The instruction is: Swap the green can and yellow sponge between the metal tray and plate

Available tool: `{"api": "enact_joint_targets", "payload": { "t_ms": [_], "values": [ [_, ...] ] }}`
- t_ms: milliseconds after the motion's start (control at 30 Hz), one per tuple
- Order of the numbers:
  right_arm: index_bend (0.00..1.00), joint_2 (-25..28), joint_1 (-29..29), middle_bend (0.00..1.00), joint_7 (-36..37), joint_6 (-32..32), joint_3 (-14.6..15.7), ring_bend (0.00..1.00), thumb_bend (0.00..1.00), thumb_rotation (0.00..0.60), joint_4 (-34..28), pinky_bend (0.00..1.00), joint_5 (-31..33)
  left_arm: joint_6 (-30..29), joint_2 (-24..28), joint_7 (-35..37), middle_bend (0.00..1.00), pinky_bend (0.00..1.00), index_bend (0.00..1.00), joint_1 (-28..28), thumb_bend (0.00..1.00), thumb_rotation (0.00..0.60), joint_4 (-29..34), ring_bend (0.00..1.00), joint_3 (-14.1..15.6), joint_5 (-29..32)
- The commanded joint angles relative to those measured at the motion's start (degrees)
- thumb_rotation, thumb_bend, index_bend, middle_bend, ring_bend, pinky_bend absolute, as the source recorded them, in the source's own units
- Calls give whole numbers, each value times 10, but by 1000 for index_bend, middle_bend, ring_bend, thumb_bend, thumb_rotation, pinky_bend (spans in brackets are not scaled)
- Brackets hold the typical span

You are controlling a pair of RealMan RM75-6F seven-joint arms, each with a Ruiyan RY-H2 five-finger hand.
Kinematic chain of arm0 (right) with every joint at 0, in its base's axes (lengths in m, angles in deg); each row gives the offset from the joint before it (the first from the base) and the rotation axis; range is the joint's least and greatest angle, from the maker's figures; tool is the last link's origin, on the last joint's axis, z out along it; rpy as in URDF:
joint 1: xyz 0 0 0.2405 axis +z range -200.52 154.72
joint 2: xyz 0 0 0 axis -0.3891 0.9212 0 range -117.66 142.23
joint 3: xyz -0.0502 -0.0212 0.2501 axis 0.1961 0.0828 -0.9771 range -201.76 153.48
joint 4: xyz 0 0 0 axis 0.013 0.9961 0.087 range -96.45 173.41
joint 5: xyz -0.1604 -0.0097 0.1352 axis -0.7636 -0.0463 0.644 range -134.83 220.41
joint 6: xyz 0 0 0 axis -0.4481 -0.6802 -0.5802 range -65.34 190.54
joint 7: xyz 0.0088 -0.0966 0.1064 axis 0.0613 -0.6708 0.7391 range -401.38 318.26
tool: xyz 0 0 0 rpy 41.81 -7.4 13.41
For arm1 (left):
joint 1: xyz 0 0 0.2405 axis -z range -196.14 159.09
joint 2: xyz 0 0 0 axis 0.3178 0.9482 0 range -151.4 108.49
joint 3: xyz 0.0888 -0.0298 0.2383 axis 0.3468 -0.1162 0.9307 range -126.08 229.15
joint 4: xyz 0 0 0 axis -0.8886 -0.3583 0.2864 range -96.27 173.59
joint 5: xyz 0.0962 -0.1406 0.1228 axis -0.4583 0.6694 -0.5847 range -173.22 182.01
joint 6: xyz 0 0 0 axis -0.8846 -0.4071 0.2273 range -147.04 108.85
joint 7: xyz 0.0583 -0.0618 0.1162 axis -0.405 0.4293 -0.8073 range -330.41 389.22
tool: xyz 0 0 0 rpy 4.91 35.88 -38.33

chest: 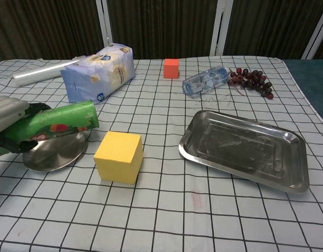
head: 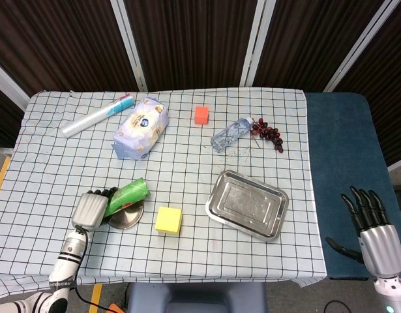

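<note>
My left hand (head: 90, 209) (chest: 6, 118) grips the green can (head: 126, 196) (chest: 55, 123), which lies on its side just above the round metal plate (head: 126, 219) (chest: 52, 154). The yellow sponge (head: 168, 220) (chest: 118, 156) sits on the cloth between the plate and the metal tray (head: 246, 204) (chest: 245, 147); the tray holds nothing. My right hand (head: 371, 225) hangs open off the table's right side, fingers spread, shown only in the head view.
At the back lie a foil roll (head: 98, 115), a blue-white bag (head: 141, 126), an orange cube (head: 201, 115), a plastic bottle (head: 230, 134) and dark grapes (head: 267, 134). The table's right edge borders a blue surface (head: 347, 163).
</note>
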Motion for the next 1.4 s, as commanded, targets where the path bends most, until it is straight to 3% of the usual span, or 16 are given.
{"api": "enact_joint_targets", "payload": {
  "t_ms": [33,333,567,700,900,1133,1300,1400],
  "values": [
    [0,0,0,0,2,-1,0,0,66,600,0,0,-1,9,6,-12,37,370,7,-2,440,600,11,82,-1,9],
    [0,-2,0,0,-3,2,0,0,66,600,2,0,0,0,51,-23,0,260,0,-21,432,600,77,0,-11,37],
    [0,-3,0,0,-8,4,0,0,66,600,1,0,1,-48,96,8,0,201,0,-50,401,600,134,0,-3,-9],
    [0,-3,0,0,-8,5,1,0,67,600,1,0,0,-86,114,30,0,199,0,-75,396,600,138,0,8,-44],
    [0,-5,3,0,-20,12,1,0,67,600,5,0,1,-171,116,67,0,198,0,-131,391,600,92,0,16,-78],
    [0,-7,43,0,-69,105,16,0,66,600,-32,28,-9,-199,104,138,35,191,12,-179,391,600,6,0,18,-74],
    [0,13,111,0,-104,264,25,0,66,600,-136,138,17,-183,110,138,49,190,28,-183,383,600,-17,2,16,-75],
    [0,16,128,0,-115,303,23,0,67,600,-161,156,31,-180,112,133,50,190,31,-184,382,600,-18,2,15,-73]
  ]
}}
